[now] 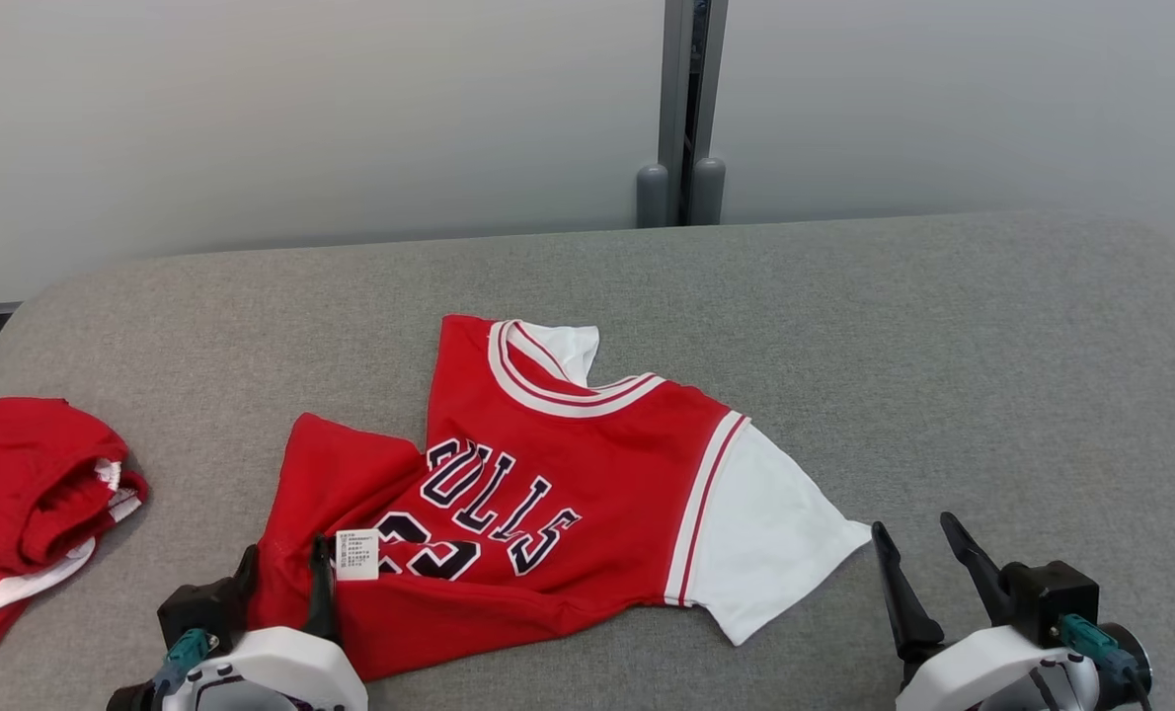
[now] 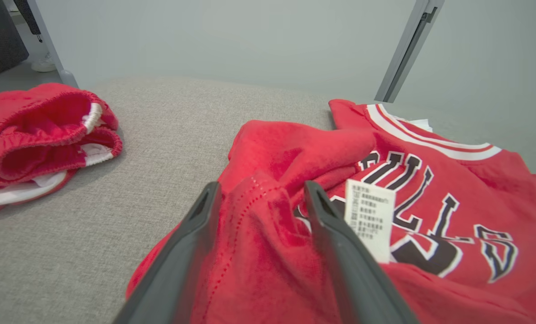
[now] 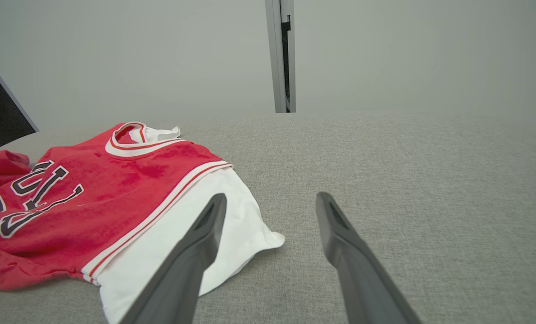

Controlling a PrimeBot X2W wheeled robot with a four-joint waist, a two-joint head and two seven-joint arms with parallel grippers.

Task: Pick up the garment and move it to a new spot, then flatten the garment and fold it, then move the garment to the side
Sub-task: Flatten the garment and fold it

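Grey table [image 1: 943,346] is recorded bearing a red jersey [image 1: 568,464], straddled at lower left by the wide-open left gripper [image 1: 284,561]; the right gripper [image 1: 913,525] is spread, empty.

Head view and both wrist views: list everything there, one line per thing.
jersey: one, red with white sleeves and dark lettering, rumpled at the middle of the table
care label: one, white, on the jersey's near left part
second garment: one, red with white trim, bunched at the table's left edge
table: one, grey fabric top
wall: pale grey panels behind the table
post: one, grey, between the panels
left gripper: one, dark fingers, open, astride a fold of the jersey
right gripper: one, dark fingers, open, beside the white sleeve
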